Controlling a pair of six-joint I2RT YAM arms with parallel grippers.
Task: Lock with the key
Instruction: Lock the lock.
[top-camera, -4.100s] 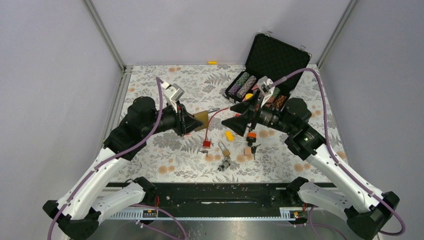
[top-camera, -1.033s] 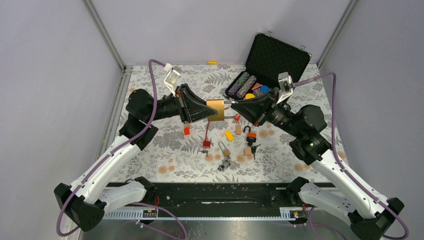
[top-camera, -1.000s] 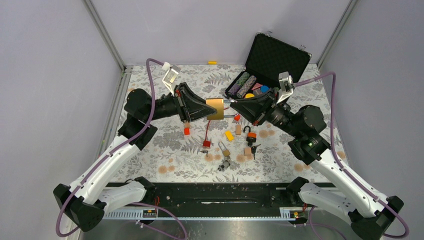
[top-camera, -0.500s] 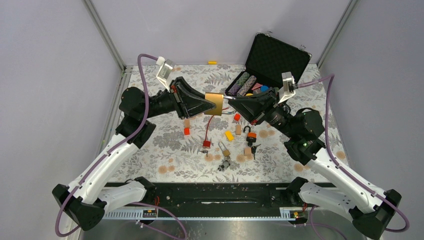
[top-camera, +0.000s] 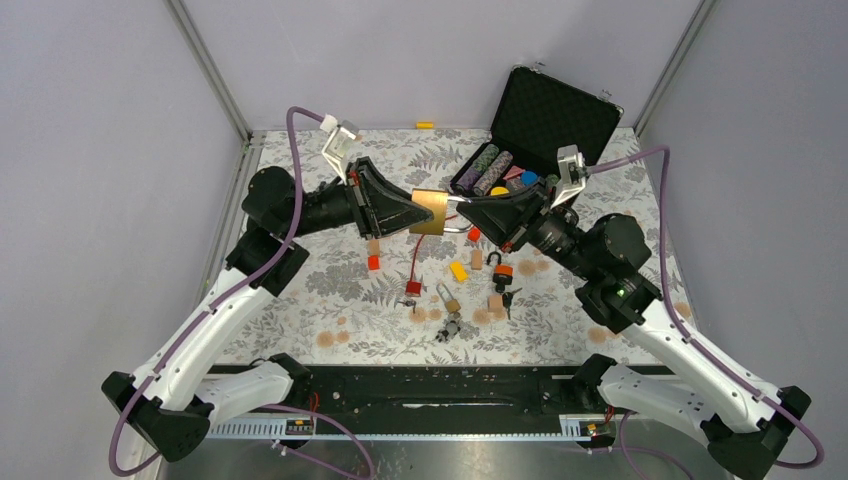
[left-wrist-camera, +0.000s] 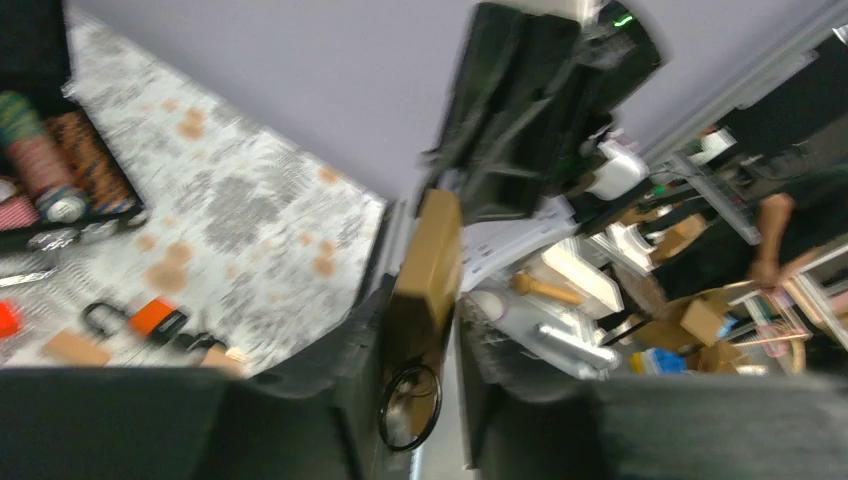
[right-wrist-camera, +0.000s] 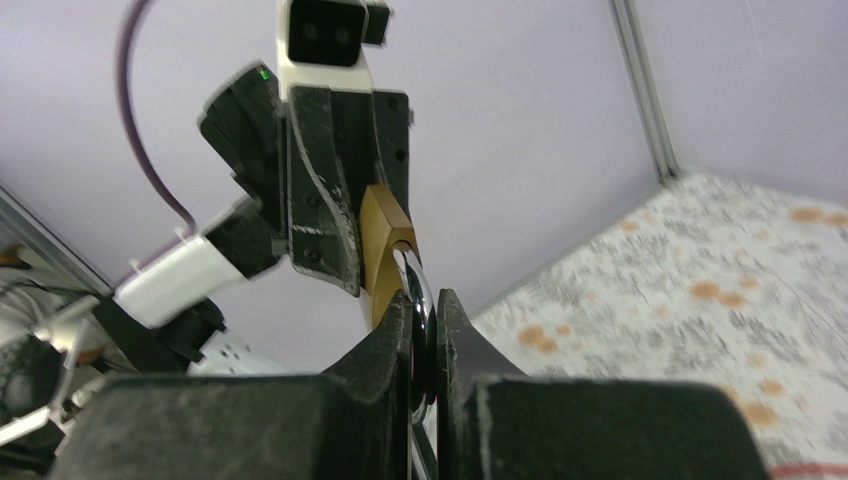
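Clamping the brass padlock (top-camera: 430, 208) by its flat faces, the left gripper (top-camera: 418, 212) is closed tight on the body. The lock is held off the table, just left of the open black case (top-camera: 552, 108).

Left wrist view: the body sits edge-on between the fingers (left-wrist-camera: 365, 350), with a dark ring (left-wrist-camera: 410, 405) hanging at its near end. The frame is too blurred to tell whether a key sits in the cylinder.

The right gripper (top-camera: 462, 212) faces the left one, jaws pinched closed on the silver shackle (right-wrist-camera: 418, 288). Right wrist view: the shackle runs from its fingertips into the brass body. The grippers are nearly tip to tip, with only the lock between them.

A red cord (top-camera: 418, 252) runs from under the lock down to a red tag (top-camera: 412, 288) on the floral table cover (top-camera: 320, 300), in front and left of the case. Also in front of the case:
- small padlock (top-camera: 447, 297)
- yellow block (top-camera: 458, 271)
- orange-capped piece (top-camera: 503, 271)
- a few tan blocks

The case lid is up, and poker chip rolls (top-camera: 490, 165) lie in its tray.
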